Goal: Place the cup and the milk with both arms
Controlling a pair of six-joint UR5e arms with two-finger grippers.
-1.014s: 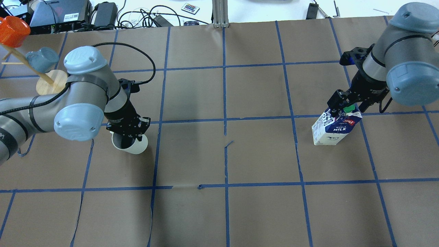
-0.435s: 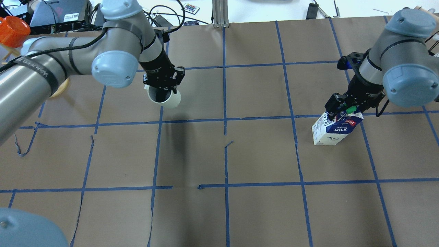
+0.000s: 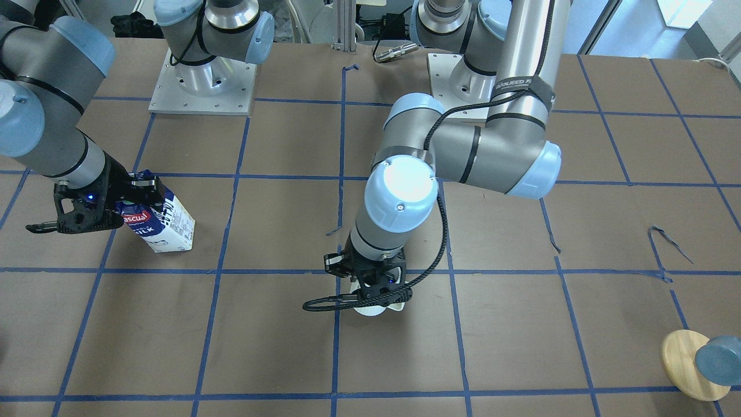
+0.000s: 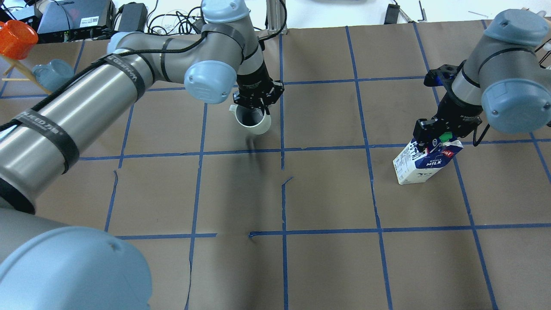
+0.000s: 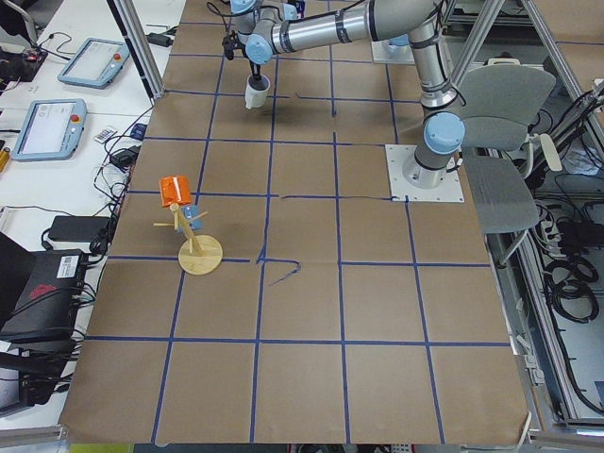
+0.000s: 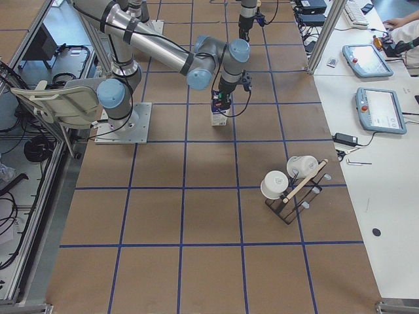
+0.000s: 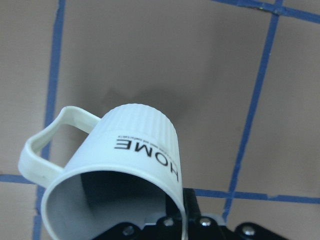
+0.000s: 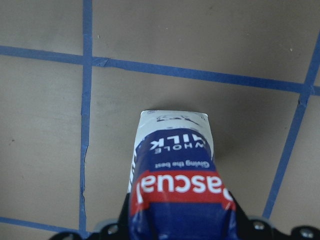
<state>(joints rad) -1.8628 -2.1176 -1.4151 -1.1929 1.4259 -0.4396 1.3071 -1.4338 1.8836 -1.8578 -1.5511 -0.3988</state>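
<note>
left gripper clamped on HOME mug rim, mug hung straight below jaws, looked clear of paper, just left of centre tape line. right gripper pinched Pascual milk carton by gable, carton leaning, well apart to right. plenty of bare grid squares between them, imo.

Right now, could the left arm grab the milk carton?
Probably not: the left hand is full with the cup, and the right hand grips the milk carton by its top, far off.
</note>
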